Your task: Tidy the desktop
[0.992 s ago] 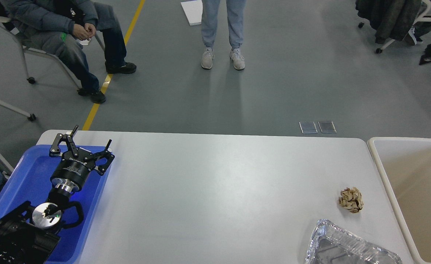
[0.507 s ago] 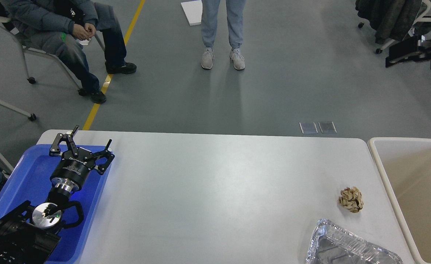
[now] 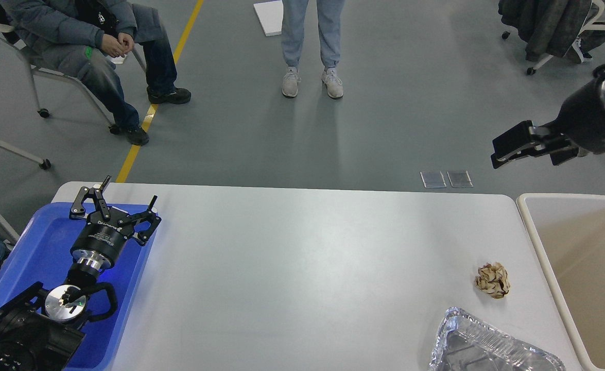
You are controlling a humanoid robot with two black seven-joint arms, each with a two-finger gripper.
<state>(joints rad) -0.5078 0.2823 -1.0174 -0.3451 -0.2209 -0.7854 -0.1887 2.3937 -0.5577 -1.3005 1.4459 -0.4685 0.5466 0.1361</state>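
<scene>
The tabletop (image 3: 302, 268) fills the lower half of the view, its near edge cut off by the frame. At its left end lies a blue tray (image 3: 34, 242), partly covered by the left arm and running out of view at the left and bottom edges. The left tool (image 3: 127, 197) hangs over the tray's far rim with its two fingers spread well apart and nothing between them. The right tool (image 3: 523, 147) comes in from the upper right, above the floor beyond the tabletop; it is seen dark and side-on, its two fingers are spread apart with nothing between them, and its arm is cut off by the right edge. Toward the right end of the tabletop sits a crumpled brown paper ball (image 3: 493, 280). Near it, closer to the camera, a foil tray (image 3: 487, 345) is cropped by the bottom edge. A beige bin (image 3: 544, 247) stands just beside the tabletop's right end, only partly in view.
</scene>
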